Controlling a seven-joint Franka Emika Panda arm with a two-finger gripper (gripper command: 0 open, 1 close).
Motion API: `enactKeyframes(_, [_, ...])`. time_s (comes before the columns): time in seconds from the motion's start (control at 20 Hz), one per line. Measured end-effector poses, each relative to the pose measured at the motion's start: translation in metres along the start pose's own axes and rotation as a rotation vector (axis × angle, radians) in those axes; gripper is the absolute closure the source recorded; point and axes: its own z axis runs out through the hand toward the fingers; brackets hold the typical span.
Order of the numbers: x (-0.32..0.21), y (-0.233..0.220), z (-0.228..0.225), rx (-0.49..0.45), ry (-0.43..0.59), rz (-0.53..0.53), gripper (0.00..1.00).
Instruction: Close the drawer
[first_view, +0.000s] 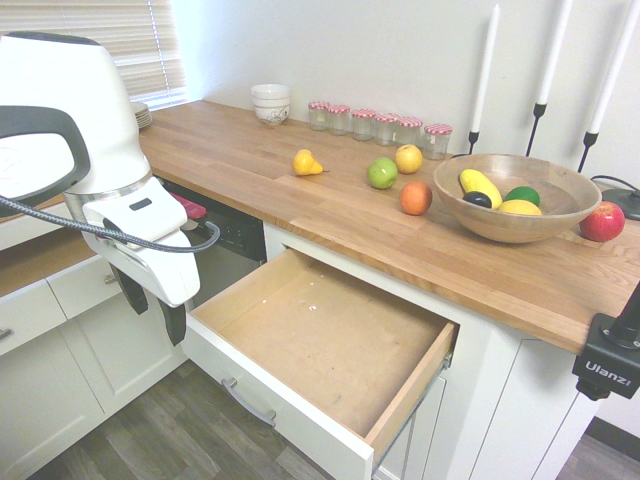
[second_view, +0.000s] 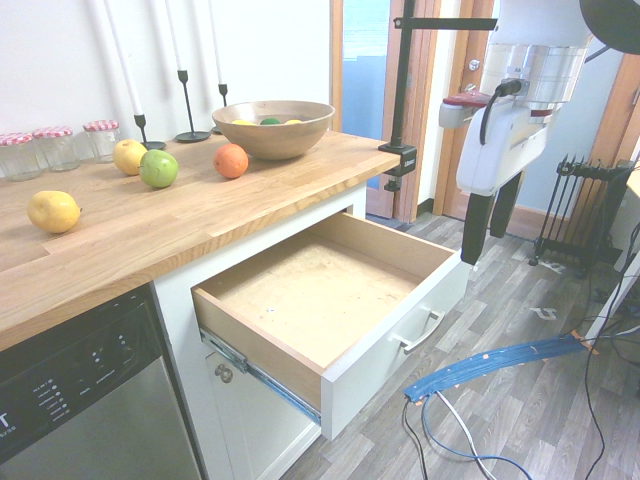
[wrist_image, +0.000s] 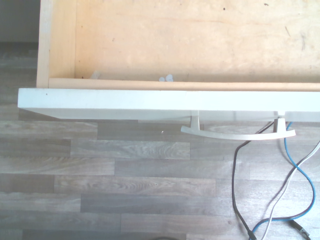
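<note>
The drawer (first_view: 330, 345) stood pulled out under the counter (first_view: 330, 215) edge; the end effector (first_view: 150, 310) (fingers spread, holding nothing) hung just beside its front corner.

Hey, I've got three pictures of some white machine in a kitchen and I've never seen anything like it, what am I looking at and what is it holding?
It is a white robot arm ending in a two-finger gripper, which points down, open and holding nothing. Two pictures come from cameras standing in the room on opposite sides of the arm. The third comes from a camera on the arm's wrist, looking straight down at the floor and the drawer. That drawer is pulled out, nearly bare inside, with a curved silver handle on its white front. On the wooden countertop lie loose fruit, a wooden bowl of fruit, a row of small jars and stacked white bowls.
</note>
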Motion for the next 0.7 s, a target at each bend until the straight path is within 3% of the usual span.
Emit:
enactKeyframes(0.3, [0.003,0.001,0.012,0.023,0.019,0.006,0.00])
enactKeyframes(0.7, [0.031,0.024,0.099,0.017,0.012,0.009,0.00])
